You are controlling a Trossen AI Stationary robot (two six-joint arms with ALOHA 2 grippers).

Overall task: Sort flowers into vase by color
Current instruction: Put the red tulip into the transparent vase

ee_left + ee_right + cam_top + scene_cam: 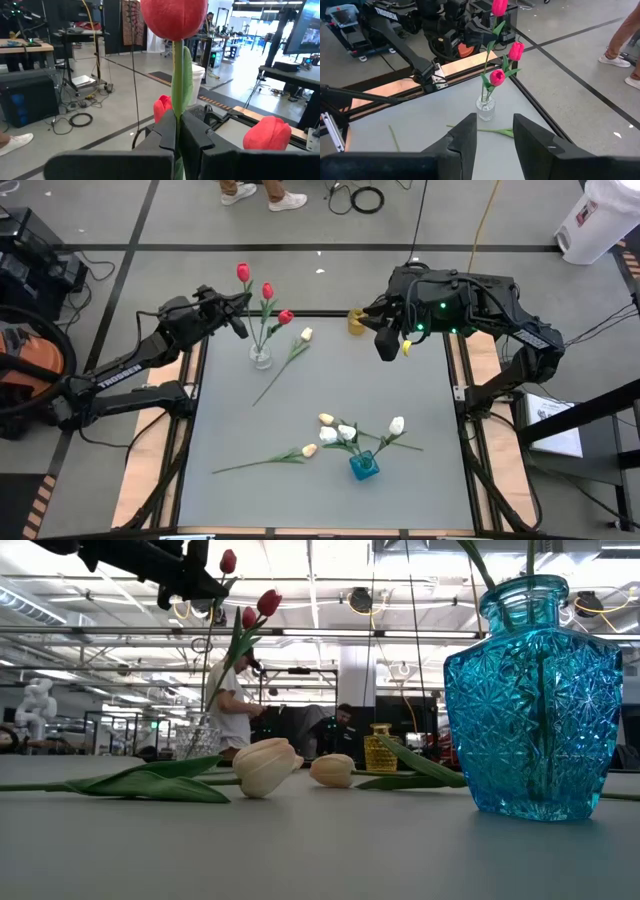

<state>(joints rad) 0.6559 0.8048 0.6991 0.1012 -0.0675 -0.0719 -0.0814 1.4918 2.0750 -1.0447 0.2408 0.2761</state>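
Between the left jaws: we see the stem of a red tulip point(174, 17), clamped by the left gripper point(237, 308) above the clear vase point(261, 357).
Below the jaws: two red tulips already stand in that vase.
Right gripper point(492, 134): we note it idle, jaws parted and empty, beside the yellow vase point(356, 321).
Risk: we judge the stem could miss the narrow neck or tip the light vase if lowered askew.
Surface: grey table point(420, 410); cream tulips point(264, 766) loose near the blue vase point(533, 700).
Room: workshop; people beyond.
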